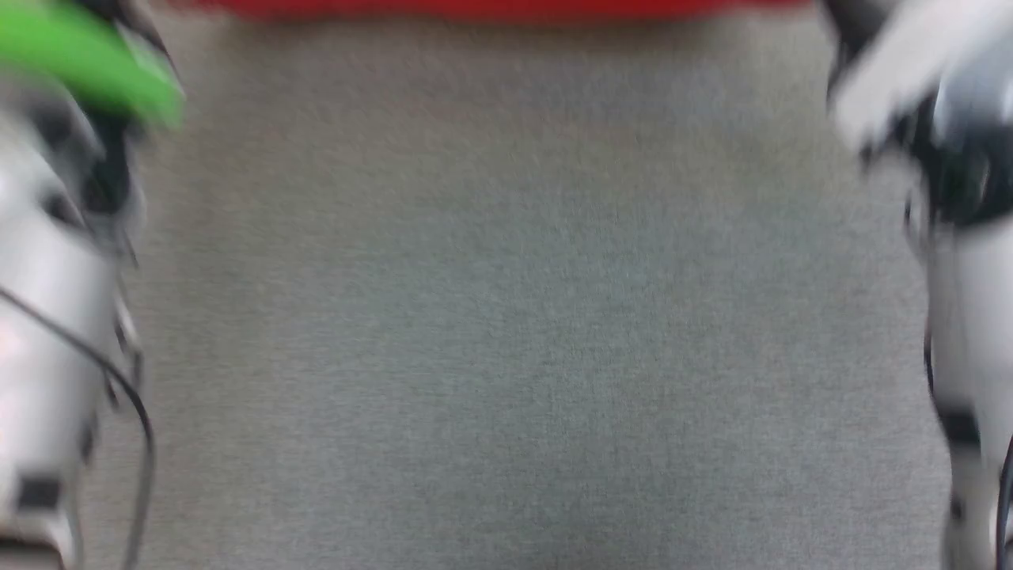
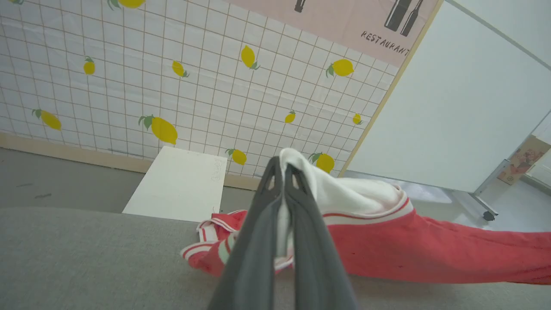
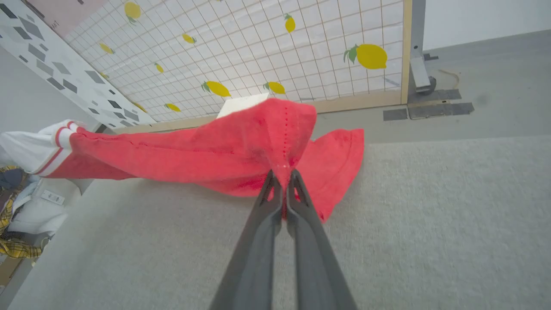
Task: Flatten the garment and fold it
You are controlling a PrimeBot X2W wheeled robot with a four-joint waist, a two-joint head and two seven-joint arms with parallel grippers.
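The garment (image 2: 413, 254) is a red jersey with white red-striped trim, held stretched above the grey table (image 2: 86, 258). In the left wrist view my left gripper (image 2: 283, 165) is shut on its white trimmed edge, with the white lining bunched beside the fingertips. In the right wrist view my right gripper (image 3: 282, 178) is shut on a red hem fold of the garment (image 3: 193, 150), which hangs toward the table (image 3: 430, 224). The blurred head view shows a strip of the garment (image 1: 491, 8) along the top edge and both pale forearms at the sides.
A white board (image 2: 181, 185) leans beyond the table's far edge against a lemon-patterned tiled wall (image 2: 172, 86). A white panel on castors (image 2: 452, 112) stands to its right. Yellow plaid cloth (image 3: 13, 224) lies off the table's left side in the right wrist view.
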